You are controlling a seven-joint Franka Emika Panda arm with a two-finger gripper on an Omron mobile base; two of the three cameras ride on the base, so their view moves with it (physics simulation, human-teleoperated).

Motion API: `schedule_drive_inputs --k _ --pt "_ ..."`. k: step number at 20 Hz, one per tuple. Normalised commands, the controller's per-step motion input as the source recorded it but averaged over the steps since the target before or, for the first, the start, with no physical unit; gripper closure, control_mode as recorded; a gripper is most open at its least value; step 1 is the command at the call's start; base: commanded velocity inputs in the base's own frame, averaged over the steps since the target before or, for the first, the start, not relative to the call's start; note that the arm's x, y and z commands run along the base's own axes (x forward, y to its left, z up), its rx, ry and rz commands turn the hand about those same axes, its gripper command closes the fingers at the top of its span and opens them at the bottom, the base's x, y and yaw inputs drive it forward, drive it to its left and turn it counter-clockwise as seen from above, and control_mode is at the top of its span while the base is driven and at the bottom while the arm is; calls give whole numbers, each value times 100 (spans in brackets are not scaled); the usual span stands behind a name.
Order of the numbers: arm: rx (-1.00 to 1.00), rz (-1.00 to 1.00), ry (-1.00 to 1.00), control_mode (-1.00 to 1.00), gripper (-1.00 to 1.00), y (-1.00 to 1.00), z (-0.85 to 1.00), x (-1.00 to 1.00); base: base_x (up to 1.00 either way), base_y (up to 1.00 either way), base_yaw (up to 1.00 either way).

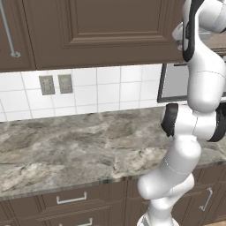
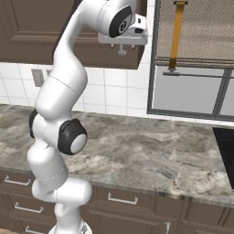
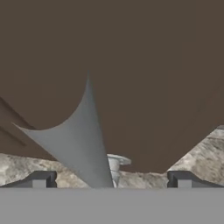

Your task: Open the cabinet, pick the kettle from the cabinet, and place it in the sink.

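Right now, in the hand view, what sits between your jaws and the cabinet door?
The cabinet's grey bar handle rises between the open jaws of the gripper, with its round mount against the cabinet door behind it.

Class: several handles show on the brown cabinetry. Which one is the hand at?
The long grey bar handle on the wall cabinet, between the open hand; the drawer pulls sit below the counter.

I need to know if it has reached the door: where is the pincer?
In the hand view the open pincer straddles the grey handle at the lower edge of the cabinet, above the marble counter.
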Motion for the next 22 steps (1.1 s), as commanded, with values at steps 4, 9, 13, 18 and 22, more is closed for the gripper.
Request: schedule_drive_inputs --k 4,9,13,18,22 --pt "0 0 -13 -100 -100 -3 1 7 0 0 0" --pt "0 -1 -25 -100 -100 4 7 1 0 0 0" --pt "0 -8 -20 -100 -100 12 6 6 0 0 0" --pt "0 -14 -9 -100 -100 19 -4 11 0 0 0" --pt "5 -16 -5 -100 -100 28 -19 14 0 0 0"
